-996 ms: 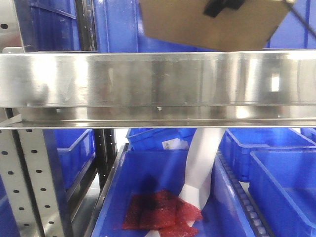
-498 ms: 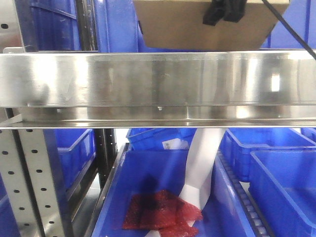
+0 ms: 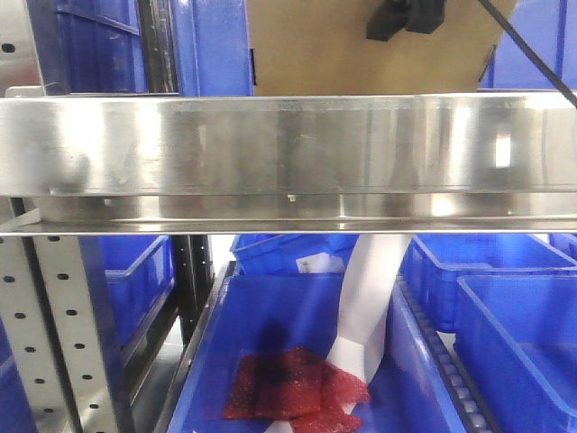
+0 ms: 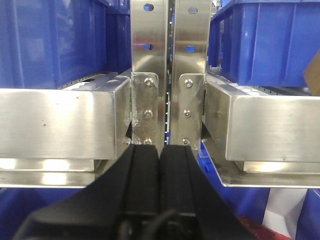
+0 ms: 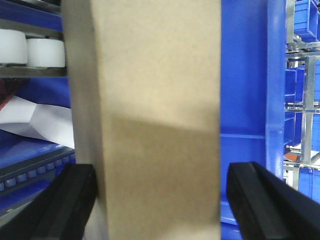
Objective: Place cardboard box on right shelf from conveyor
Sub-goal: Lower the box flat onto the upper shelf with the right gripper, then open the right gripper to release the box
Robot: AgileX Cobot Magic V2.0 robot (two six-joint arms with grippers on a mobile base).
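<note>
Cardboard box (image 5: 155,120) sits clamped in our right gripper (image 5: 157,200) at twelve o'clock above the right shelf (image 3: 288,153); our left gripper (image 4: 160,165) is pressed together.

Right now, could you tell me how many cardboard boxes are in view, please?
1. The cardboard box is above the steel shelf rail, between the right pincer fingers. Others may be hidden behind the rail or bins.
</note>
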